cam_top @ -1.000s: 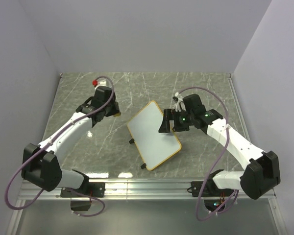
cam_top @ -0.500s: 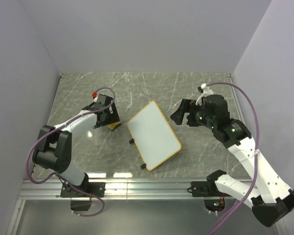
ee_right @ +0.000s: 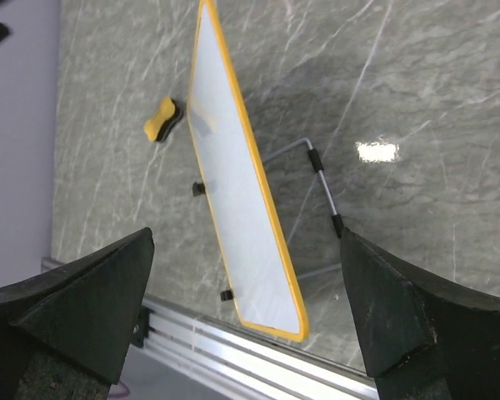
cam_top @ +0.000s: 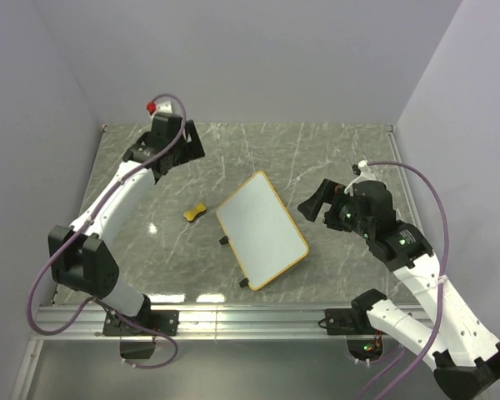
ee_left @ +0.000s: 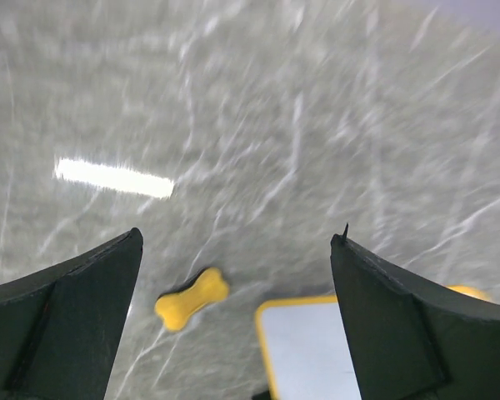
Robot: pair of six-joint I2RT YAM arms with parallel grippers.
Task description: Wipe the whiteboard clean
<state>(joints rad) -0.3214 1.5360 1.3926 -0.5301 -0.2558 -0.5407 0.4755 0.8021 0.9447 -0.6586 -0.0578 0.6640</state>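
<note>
The whiteboard (cam_top: 261,230) lies tilted on its wire stand mid-table, white with a yellow-orange rim, and I see no marks on its face. It also shows in the left wrist view as a whiteboard corner (ee_left: 308,354) and in the right wrist view as a slanted whiteboard (ee_right: 233,183). A small yellow bone-shaped eraser (cam_top: 195,212) lies on the table just left of it, free of both grippers. My left gripper (cam_top: 173,152) hangs open, high over the far left; its jaws (ee_left: 237,240) are empty. Right of the board, my right gripper (cam_top: 312,202) is open and apart from it, nothing between its fingers (ee_right: 246,242).
The grey marbled table (cam_top: 333,150) ends in a metal rail (cam_top: 250,317) at the near edge. Purple-grey walls close in the left, back and right. The board's wire stand (ee_right: 321,179) sticks out behind it.
My left gripper opened, left the eraser on the table and rose back toward the far left corner. The right gripper pulled away from the board's right edge, to the right.
</note>
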